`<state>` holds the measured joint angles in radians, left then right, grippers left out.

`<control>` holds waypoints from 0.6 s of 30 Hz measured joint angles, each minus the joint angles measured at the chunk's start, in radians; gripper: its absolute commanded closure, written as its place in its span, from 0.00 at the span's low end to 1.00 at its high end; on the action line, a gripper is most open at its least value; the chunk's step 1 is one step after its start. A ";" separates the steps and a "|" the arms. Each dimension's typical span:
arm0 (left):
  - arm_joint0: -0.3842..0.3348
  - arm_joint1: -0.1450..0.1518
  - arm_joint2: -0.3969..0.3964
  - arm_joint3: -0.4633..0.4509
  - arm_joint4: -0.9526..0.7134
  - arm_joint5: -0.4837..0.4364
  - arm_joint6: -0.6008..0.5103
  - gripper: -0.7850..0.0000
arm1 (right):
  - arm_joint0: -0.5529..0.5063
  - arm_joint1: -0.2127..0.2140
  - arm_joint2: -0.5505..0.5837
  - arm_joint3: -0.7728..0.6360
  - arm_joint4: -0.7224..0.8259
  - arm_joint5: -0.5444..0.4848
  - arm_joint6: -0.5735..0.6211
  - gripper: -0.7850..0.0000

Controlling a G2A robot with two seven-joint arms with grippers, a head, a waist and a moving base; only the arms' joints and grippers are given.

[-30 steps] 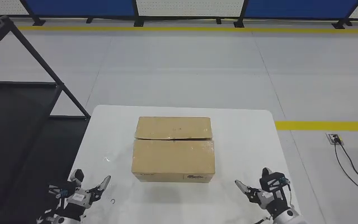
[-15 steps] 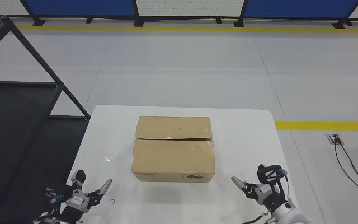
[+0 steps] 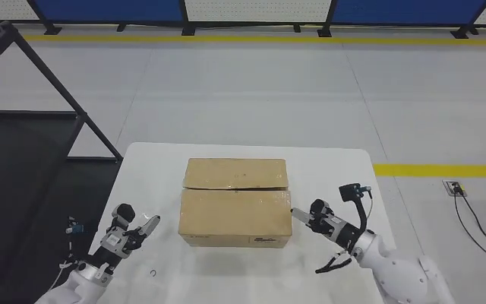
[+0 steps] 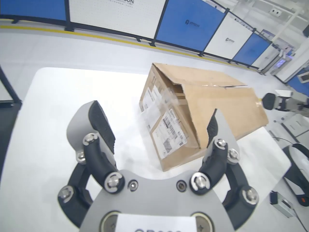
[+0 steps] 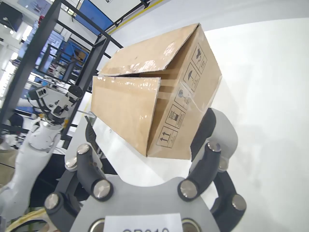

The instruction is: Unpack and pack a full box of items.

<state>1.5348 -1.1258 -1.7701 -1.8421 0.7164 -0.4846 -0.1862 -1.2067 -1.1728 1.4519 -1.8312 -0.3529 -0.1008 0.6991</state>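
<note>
The box [image 3: 235, 201] is sitting at the middle of the table [image 3: 152, 171], long axis running left to right. Both grippers are standing open: the right gripper [image 3: 306, 212] is hanging just beside the box's right end, the left gripper [image 3: 139, 223] farther off the left end.

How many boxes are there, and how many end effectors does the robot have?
Box: 1
End effectors: 2, the left end effector and the right end effector, both open
Total: 3
</note>
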 measured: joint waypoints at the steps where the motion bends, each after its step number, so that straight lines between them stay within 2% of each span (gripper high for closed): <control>1: -0.001 0.000 -0.001 0.000 -0.002 -0.003 -0.007 0.00 | 0.017 0.000 0.000 0.013 0.011 0.036 0.006 0.00; 9: 0.000 0.000 -0.001 -0.001 0.001 -0.001 -0.003 0.00 | 0.015 0.000 0.000 0.014 -0.003 0.028 0.003 0.00; 12: -0.001 0.000 0.003 -0.001 -0.001 0.010 -0.001 0.00 | 0.011 -0.004 -0.016 0.027 -0.016 0.044 -0.055 0.00; 15: -0.013 -0.001 0.014 -0.010 -0.005 0.037 -0.001 0.00 | 0.031 -0.014 -0.044 0.054 0.093 0.008 -0.116 0.00; 18: -0.026 -0.002 0.029 -0.017 -0.018 0.061 -0.016 0.00 | 0.067 -0.017 -0.057 0.092 0.191 -0.044 -0.088 0.00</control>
<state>1.5086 -1.1281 -1.7406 -1.8594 0.6986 -0.4235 -0.2019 -1.1396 -1.1901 1.3946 -1.7394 -0.1619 -0.1451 0.6110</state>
